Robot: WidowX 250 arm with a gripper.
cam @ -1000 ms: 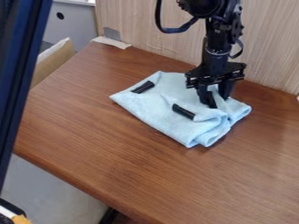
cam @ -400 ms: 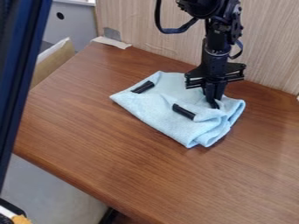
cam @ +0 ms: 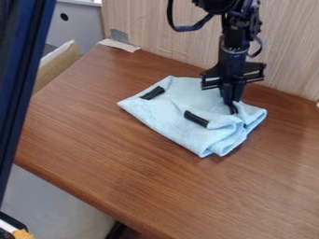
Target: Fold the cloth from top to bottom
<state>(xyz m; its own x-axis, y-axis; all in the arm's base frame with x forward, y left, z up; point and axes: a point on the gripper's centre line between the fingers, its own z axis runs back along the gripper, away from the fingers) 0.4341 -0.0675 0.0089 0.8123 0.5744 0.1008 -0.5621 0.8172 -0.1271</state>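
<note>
One cloth [cam: 177, 126] — one gripper [cam: 233, 110] touching it; two black pieces [cam: 196, 118] atop.

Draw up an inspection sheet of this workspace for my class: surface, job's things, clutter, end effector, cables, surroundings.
Surface: brown wood-grain table, flat.
Job's things: light blue cloth, rumpled and partly folded on its right; at least two short black pieces, one near its left corner, one near its middle.
Clutter: pale strip at the table's far corner.
End effector: down at the cloth's right part, fingers together; whether anything is pinched is unclear.
Cables: black loop beside the arm, well above the cloth.
Surroundings: light wood-grain panel behind, dark blue upright at left.
</note>
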